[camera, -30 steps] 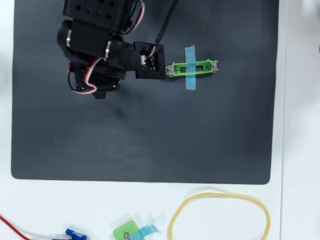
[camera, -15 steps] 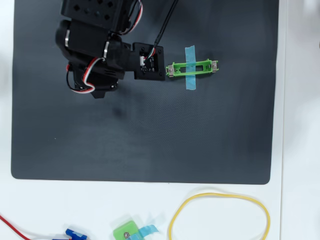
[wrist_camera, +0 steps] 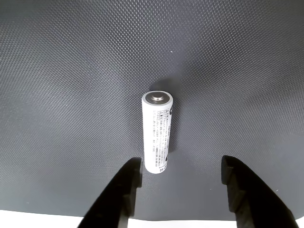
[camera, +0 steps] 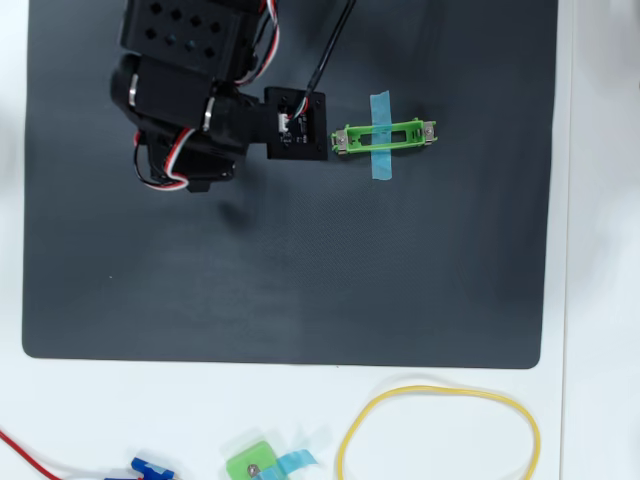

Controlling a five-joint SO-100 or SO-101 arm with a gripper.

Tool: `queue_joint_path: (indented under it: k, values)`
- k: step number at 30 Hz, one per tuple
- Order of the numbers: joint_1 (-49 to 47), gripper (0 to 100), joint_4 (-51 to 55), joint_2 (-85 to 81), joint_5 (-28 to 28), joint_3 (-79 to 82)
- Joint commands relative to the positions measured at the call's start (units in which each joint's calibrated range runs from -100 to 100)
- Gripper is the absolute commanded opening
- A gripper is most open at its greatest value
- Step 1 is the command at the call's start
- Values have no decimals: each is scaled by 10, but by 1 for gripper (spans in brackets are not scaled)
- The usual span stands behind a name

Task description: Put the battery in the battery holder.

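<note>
In the wrist view the battery, a white cylinder with grey print and a silver end cap, rests on the black mat. My gripper is open. Its two black fingers come in from the bottom edge, and the battery's near end sits just inside the left finger, not gripped. In the overhead view the arm covers the upper left of the mat and hides the battery. The battery holder, a narrow green frame under a blue tape strip, lies empty just right of the arm.
The mat's edge meets a white table near the fingers in the wrist view. On the table below the mat lie a yellow rubber band, a small squarish green piece with blue tape, a blue part and a red wire.
In the overhead view the arm has barely moved and is still beside the battery holder. The holder has not moved.
</note>
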Motion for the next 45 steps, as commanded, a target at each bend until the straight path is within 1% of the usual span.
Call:
queue_joint_path:
  k: [1, 5, 11, 45]
  values:
    - [6, 16, 2, -1, -2, -15]
    - [2, 16, 31, -1, -2, -15]
    - [3, 16, 36, 4, -3, -16]
    - [-3, 16, 27, 6, -11, 16]
